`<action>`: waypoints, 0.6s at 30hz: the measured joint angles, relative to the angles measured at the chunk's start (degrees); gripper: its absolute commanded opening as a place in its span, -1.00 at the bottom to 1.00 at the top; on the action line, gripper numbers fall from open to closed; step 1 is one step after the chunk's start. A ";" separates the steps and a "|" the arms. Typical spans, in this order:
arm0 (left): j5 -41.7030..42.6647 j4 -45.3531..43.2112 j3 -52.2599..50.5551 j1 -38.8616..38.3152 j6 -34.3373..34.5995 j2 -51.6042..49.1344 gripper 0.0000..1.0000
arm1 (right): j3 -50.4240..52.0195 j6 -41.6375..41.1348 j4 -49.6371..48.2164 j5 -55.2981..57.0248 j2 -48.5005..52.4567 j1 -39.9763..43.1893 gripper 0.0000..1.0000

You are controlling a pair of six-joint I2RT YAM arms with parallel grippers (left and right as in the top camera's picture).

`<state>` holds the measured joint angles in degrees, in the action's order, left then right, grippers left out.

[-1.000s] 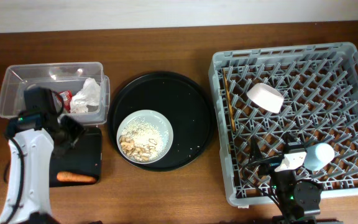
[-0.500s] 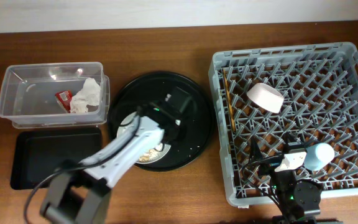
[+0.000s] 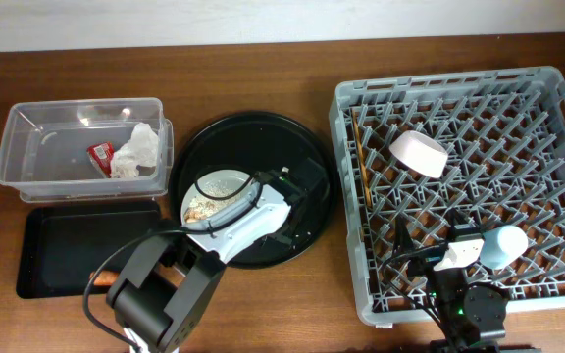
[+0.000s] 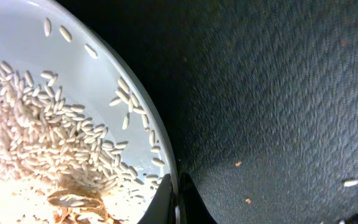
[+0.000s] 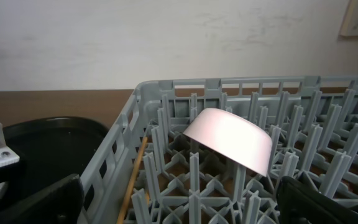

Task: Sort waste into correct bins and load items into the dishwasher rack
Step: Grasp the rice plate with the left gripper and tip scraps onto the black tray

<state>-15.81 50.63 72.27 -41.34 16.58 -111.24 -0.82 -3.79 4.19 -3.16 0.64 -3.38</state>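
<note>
The left gripper (image 4: 175,198) is closed narrowly on the right rim of the plate (image 4: 104,81) of rice (image 4: 36,137), which sits on the round tray (image 3: 253,137) mid-table. The right gripper (image 5: 179,186) gapes wide, empty, over the rack (image 3: 339,147) by the right edge.

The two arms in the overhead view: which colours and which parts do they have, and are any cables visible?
The left arm has a white shell on its long link, black joints and a dark grey base, and a thin black cable loops along it. The right arm is mostly black, with a small white block, black cables and a tiny green light. Its fingers look dark.
</note>
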 measured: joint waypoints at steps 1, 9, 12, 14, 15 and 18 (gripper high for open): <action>-0.61 2.40 1.22 0.00 0.61 -0.07 -0.99 | 0.00 0.00 0.02 0.00 0.00 0.00 0.96; -6.34 14.47 8.20 0.13 10.40 7.98 -0.99 | 0.00 0.00 0.00 0.00 0.00 0.00 0.96; -6.47 17.09 8.22 2.16 14.29 13.25 -0.99 | 0.00 -0.02 0.00 0.00 0.00 0.00 0.96; -3.78 18.43 8.22 7.69 16.13 17.31 -1.00 | 0.00 -0.02 0.00 0.00 0.00 0.00 0.96; -2.16 19.21 8.33 10.64 16.50 18.27 -1.00 | 0.00 0.00 0.00 0.00 0.00 0.00 0.96; 4.00 19.96 8.28 22.73 17.09 18.88 -1.00 | 0.00 -0.02 0.00 0.00 0.00 0.02 0.96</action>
<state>-11.81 70.59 80.55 -18.61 33.67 -92.36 -0.82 -3.81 4.19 -3.16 0.64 -3.36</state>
